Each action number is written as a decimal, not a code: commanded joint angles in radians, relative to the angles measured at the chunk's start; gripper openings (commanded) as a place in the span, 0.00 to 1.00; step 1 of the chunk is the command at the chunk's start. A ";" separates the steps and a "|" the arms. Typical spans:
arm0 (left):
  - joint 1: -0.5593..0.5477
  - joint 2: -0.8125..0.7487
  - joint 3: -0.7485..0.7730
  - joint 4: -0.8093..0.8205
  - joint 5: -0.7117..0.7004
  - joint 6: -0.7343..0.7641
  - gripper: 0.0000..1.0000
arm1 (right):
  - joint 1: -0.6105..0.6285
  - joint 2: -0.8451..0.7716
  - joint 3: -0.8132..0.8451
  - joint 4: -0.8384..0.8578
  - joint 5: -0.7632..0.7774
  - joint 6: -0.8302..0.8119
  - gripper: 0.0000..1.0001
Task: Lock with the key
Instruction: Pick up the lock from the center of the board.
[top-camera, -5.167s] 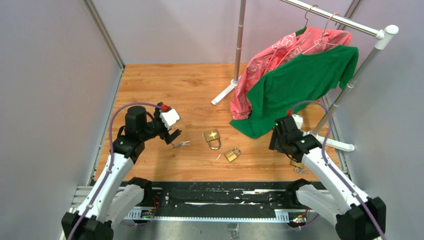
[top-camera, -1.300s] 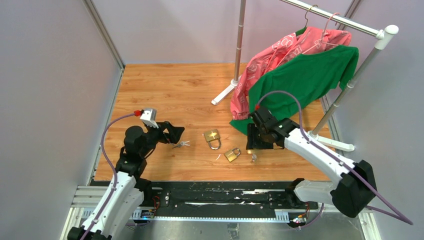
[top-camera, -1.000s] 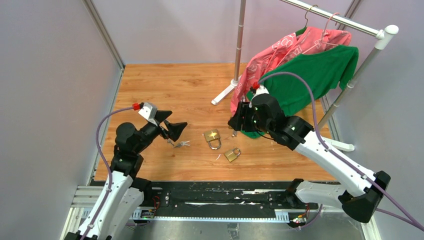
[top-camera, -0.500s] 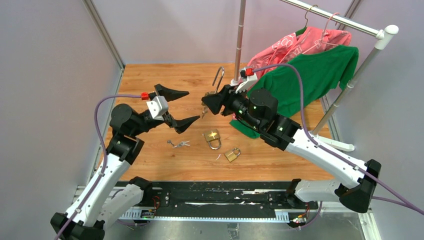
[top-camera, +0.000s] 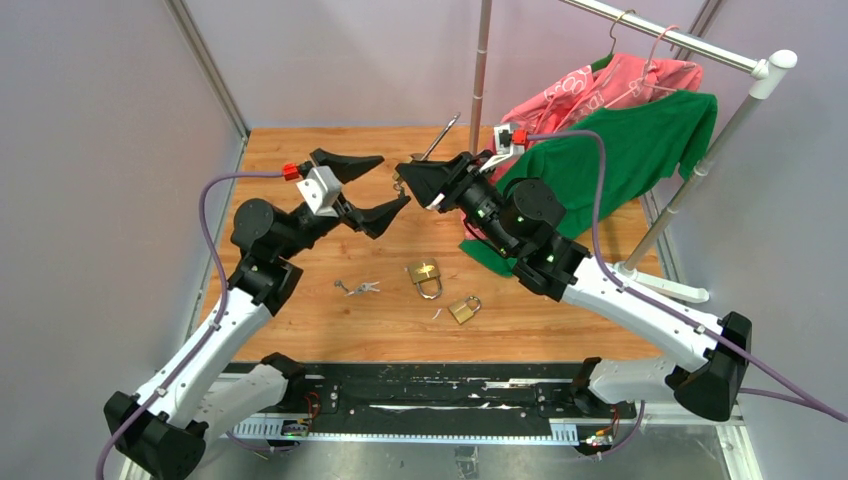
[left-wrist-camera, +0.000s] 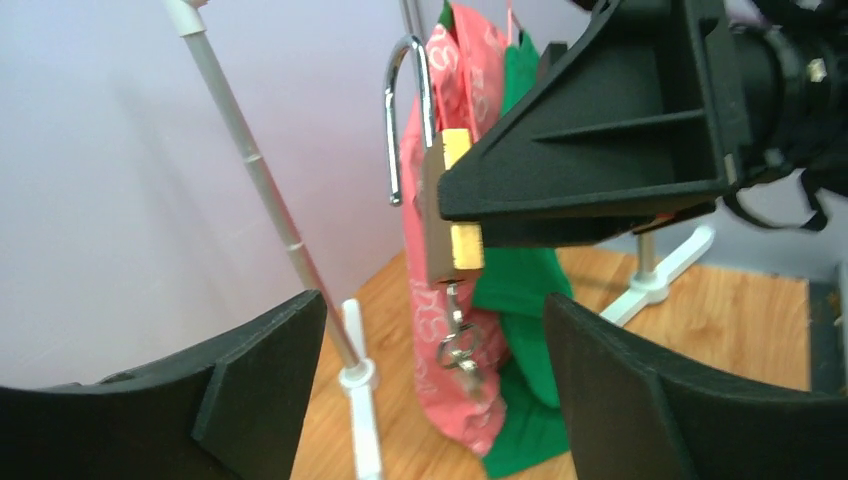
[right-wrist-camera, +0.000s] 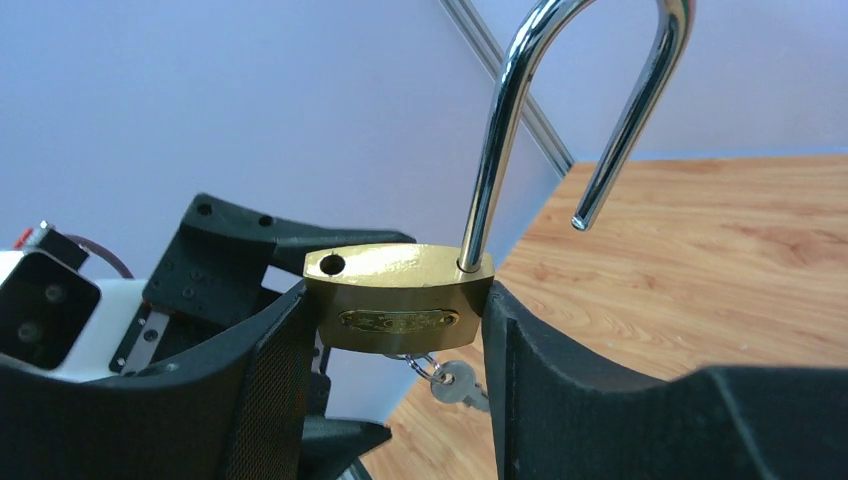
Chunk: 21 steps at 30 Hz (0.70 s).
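A brass padlock (right-wrist-camera: 400, 300) hangs in the air over the table's middle, my right gripper (right-wrist-camera: 400, 335) shut on its body. Its steel shackle (right-wrist-camera: 500, 150) stands open, the free end clear of the body. A key (right-wrist-camera: 452, 382) on a small ring dangles from the underside. From above, the shackle (top-camera: 445, 130) pokes up past the right gripper (top-camera: 415, 185). My left gripper (top-camera: 395, 178) is open and faces it from the left. In the left wrist view the padlock (left-wrist-camera: 455, 245) and dangling key (left-wrist-camera: 460, 345) hang just beyond the open left gripper (left-wrist-camera: 432, 310), apart from its fingers.
Two more brass padlocks (top-camera: 425, 275) (top-camera: 463, 308) and a loose bunch of keys (top-camera: 360, 288) lie on the wooden table. A clothes rack (top-camera: 480, 70) stands at the back right with a pink garment (top-camera: 590, 90) and a green shirt (top-camera: 600, 160) hanging low.
The right arm swung in from the right side and rose with the padlock to mid-air. The left arm lifted off the table keys and turned its open jaws toward the padlock.
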 joint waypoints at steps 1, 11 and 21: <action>-0.063 -0.001 -0.038 0.139 -0.148 -0.051 0.80 | 0.021 0.007 0.030 0.181 0.028 0.037 0.00; -0.105 0.047 -0.049 0.257 -0.209 -0.113 0.50 | 0.033 0.038 0.046 0.194 0.019 0.059 0.00; -0.122 0.068 -0.066 0.294 -0.225 -0.041 0.38 | 0.036 0.053 0.049 0.223 -0.004 0.095 0.00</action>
